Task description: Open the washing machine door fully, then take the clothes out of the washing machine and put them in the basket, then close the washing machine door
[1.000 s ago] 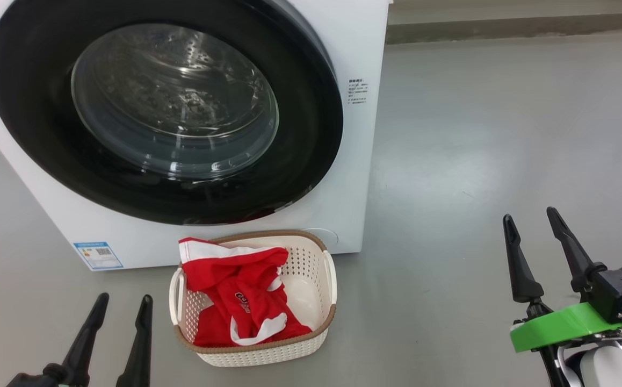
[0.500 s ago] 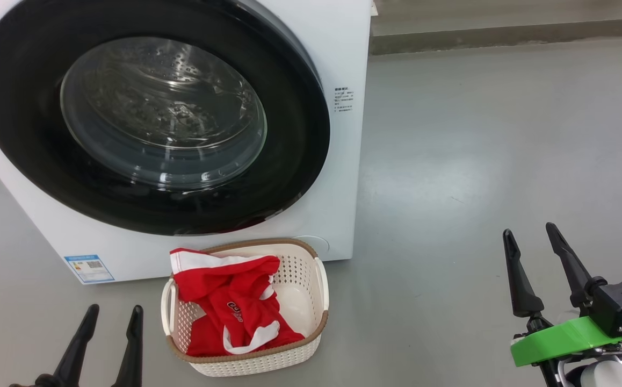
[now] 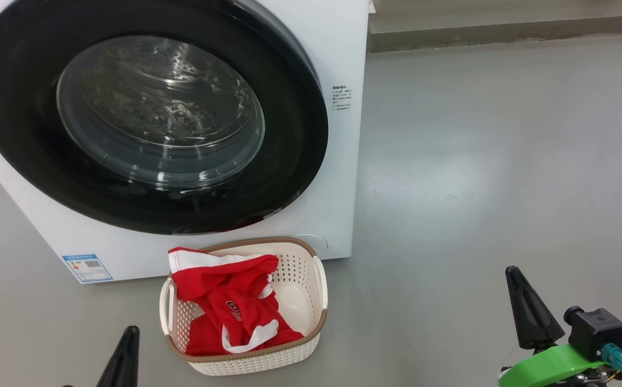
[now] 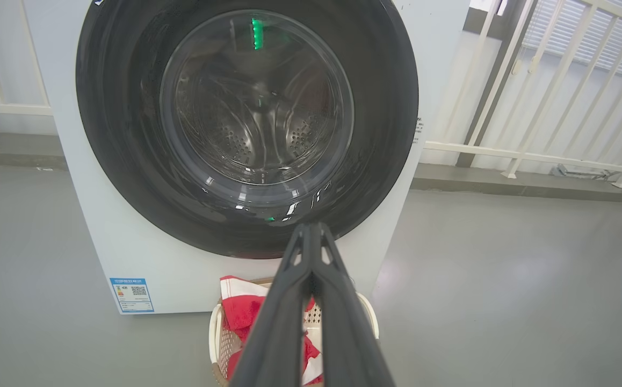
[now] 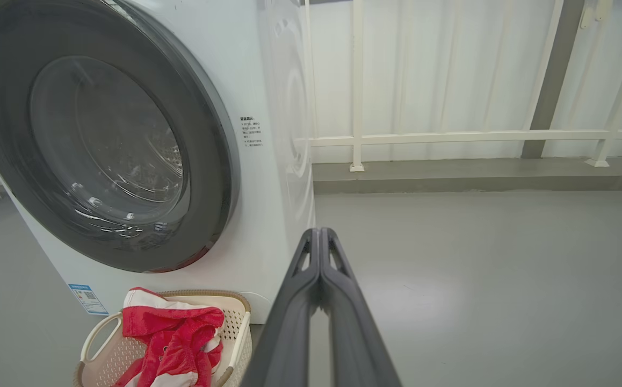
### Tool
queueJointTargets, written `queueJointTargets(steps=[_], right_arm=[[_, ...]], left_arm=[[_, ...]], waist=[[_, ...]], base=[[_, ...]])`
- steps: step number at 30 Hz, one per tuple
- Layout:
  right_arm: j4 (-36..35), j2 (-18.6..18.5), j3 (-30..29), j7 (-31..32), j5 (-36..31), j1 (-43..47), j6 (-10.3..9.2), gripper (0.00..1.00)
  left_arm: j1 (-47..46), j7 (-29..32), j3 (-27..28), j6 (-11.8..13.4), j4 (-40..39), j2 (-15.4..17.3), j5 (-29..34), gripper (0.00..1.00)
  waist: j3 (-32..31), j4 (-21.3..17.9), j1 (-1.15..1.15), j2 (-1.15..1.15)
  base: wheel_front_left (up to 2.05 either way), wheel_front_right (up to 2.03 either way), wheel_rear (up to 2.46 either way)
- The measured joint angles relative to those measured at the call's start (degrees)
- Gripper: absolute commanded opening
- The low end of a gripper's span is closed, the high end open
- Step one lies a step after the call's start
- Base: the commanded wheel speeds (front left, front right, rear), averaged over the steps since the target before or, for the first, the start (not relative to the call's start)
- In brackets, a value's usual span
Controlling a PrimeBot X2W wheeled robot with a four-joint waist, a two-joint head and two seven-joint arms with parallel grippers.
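The white washing machine (image 3: 338,177) stands ahead with its black-rimmed glass door (image 3: 150,115) closed against the front. On the floor just before it sits the cream basket (image 3: 300,301), holding the red clothes (image 3: 225,301) with white trim. My left gripper (image 3: 124,344) is low at the left of the basket, shut and empty; in the left wrist view its tips (image 4: 311,231) meet in front of the door (image 4: 246,123). My right gripper (image 3: 520,290) hovers over the floor far to the right, also shut with nothing in it, its fingers (image 5: 319,236) pressed together.
Grey floor (image 3: 493,161) spreads out to the right of the machine. A low kerb (image 3: 504,32) and a white railing (image 5: 450,137) run along the back. A blue label (image 3: 86,267) marks the machine's base.
Both grippers have gone from open to shut and have dropped lower in the head view. The camera has shifted slightly; the machine and basket stay put.
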Motion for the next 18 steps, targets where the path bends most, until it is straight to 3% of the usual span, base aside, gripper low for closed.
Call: queueJointTargets(steps=[18], right_arm=[[0.0, 0.0, -0.4, 2.7, 10.9, 0.0, 0.0, 0.0]], left_arm=[[-0.2, 2.7, 0.3, 0.0, 1.2, -0.4, -9.8, 0.0]], waist=[[0.3, 0.3, 0.01, 0.0]], base=[[0.0, 0.0, 0.0]])
